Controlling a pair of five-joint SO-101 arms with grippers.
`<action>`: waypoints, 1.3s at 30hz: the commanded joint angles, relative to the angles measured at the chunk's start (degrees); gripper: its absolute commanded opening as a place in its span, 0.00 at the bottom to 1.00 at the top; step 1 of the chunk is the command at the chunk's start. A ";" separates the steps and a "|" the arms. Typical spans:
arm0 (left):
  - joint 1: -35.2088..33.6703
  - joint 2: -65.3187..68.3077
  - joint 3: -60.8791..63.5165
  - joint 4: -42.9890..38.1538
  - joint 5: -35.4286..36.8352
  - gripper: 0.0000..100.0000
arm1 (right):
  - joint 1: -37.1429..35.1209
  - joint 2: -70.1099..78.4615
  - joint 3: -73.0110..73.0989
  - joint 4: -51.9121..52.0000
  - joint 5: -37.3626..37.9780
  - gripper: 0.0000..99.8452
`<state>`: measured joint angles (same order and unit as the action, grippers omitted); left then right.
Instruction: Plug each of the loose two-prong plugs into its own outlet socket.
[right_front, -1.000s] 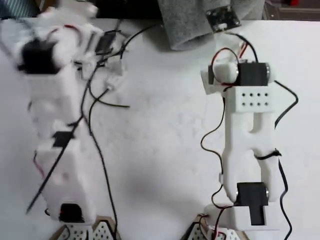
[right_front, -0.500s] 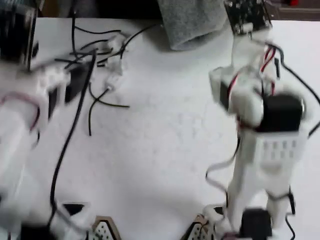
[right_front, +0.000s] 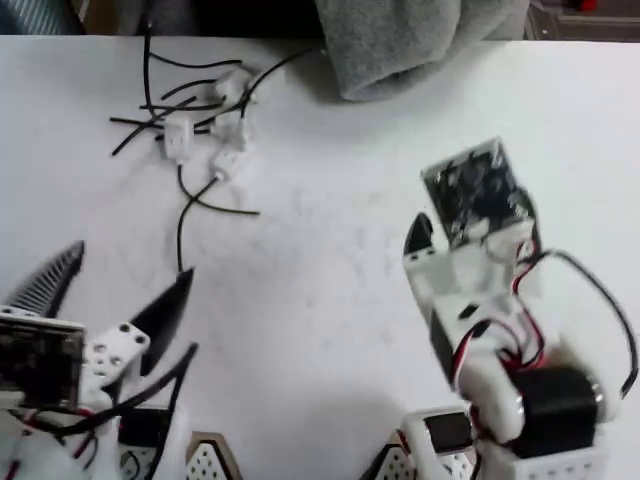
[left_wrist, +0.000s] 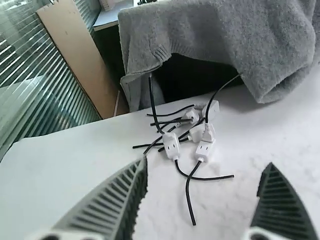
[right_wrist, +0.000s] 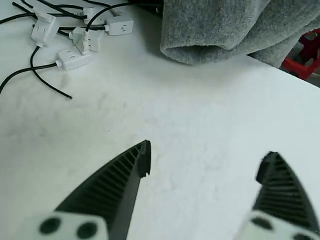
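Since a moment ago, both arms have been drawn back towards the near edge. The left hand is held wide open and empty (likewise the right hand). The plugs are seen tangled well ahead on the tabletop, near a grey cloth.

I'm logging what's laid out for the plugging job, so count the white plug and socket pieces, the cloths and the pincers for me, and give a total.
White plug and socket pieces: 6, bunched together on the table
Grey cloth: 1
Pincers: 2, the left pincer and the right pincer, both open
Total: 9
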<state>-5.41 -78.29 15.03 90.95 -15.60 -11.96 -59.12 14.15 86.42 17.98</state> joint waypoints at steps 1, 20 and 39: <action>0.48 -10.86 16.44 -6.77 0.18 0.34 | -0.13 -12.35 15.91 -7.69 1.05 0.17; 0.22 -25.54 50.37 -23.21 0.35 0.05 | 5.41 -43.56 64.44 -29.05 5.98 0.09; -7.78 -25.54 70.24 -24.70 16.26 0.02 | 5.23 -44.00 74.02 -18.95 5.89 0.02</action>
<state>-11.03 -103.34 83.34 66.77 1.36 -7.12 -102.73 85.98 66.46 23.78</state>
